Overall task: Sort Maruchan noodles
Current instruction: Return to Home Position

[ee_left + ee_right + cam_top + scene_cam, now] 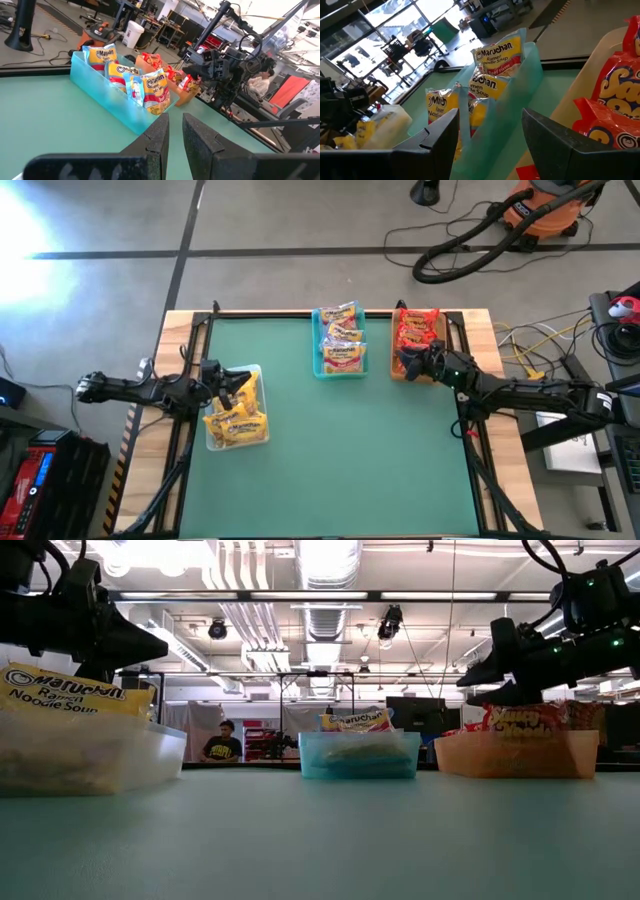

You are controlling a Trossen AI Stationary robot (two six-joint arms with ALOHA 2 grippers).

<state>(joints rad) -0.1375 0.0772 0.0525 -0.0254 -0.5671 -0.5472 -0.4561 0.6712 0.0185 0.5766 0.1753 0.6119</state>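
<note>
The Maruchan noodles lie sorted in three trays. Yellow packets (240, 418) fill a clear tray (262, 405) at the table's left. Orange-yellow packets with pink bands (341, 338) stand in a teal tray (320, 365) at the far middle. Red packets (415, 330) lie in a tan tray (442, 340) at the far right. My left gripper (225, 385) hangs shut over the clear tray, with nothing between its fingers (160, 132). My right gripper (405, 362) stands open just above the near end of the tan tray, with nothing held between its fingers (440, 130).
Black rails (200, 350) run along the table's left and right sides and its far edge. The green middle and near part of the table (340, 460) holds no objects. Beyond the table, cables and a vacuum cleaner (540, 210) lie on the floor, and a person (221, 743) sits far off.
</note>
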